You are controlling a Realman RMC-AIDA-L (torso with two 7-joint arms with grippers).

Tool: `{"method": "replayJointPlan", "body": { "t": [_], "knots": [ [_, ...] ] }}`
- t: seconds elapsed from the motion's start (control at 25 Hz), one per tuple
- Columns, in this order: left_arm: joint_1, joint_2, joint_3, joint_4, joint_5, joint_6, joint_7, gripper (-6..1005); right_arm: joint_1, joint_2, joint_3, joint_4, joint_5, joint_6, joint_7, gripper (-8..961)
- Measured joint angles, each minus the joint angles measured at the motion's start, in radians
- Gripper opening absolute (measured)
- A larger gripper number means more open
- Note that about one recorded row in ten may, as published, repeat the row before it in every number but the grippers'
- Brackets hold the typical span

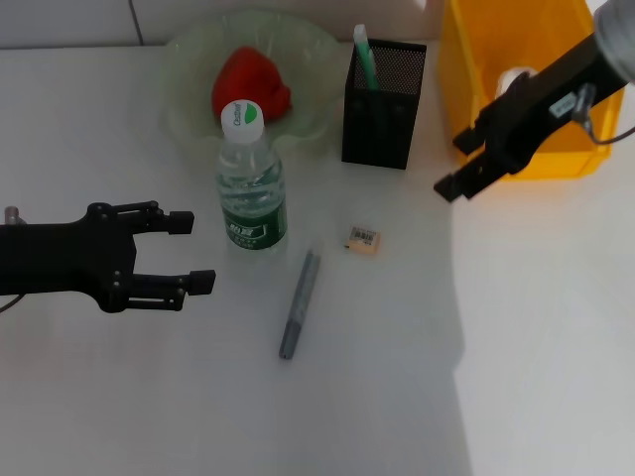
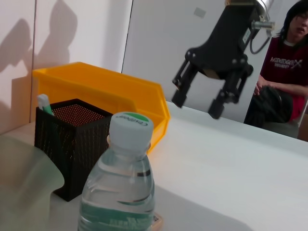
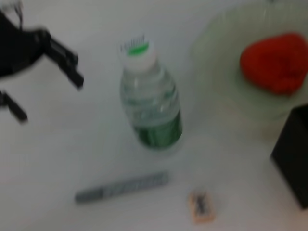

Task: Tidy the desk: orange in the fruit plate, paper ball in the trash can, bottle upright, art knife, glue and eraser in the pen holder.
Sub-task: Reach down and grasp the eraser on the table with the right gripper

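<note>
Right tool (image 1: 458, 166) open over desk (image 1: 516, 347), art knife (image 1: 361, 50) mostly hidden in pen holder (image 1: 382, 119)

A person (image 2: 284, 62) sits at the far side of the tabletop, seen only in the left wrist view, at the edge of the picture. They have dark hair and wear a dark red T-shirt with white lettering across the chest. A black bag (image 2: 272, 103) lies in their lap. Behind them is a plain pale wall (image 2: 159, 33) bearing a small grey rectangular patch (image 2: 199, 12).
</note>
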Motion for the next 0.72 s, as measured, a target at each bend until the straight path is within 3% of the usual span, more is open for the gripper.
{"method": "replayJointPlan", "body": {
  "t": [0.16,0.28,0.52,0.72],
  "knots": [
    [-0.006,-0.001,0.001,0.0,0.0,0.002,0.0,846,0.073,0.047,-0.109,0.138,-0.13,0.082,-0.014,701],
    [-0.01,-0.003,0.002,0.0,0.001,0.004,-0.001,845,0.103,0.066,-0.183,0.25,-0.131,0.205,-0.016,701],
    [-0.012,-0.004,0.003,0.0,0.002,0.005,-0.001,844,0.114,0.07,-0.371,0.373,-0.008,0.441,-0.017,700],
    [-0.005,-0.003,0.003,0.0,0.002,0.006,0.004,845,0.115,0.071,-0.451,0.423,0.048,0.549,-0.018,699]
  ]
}}
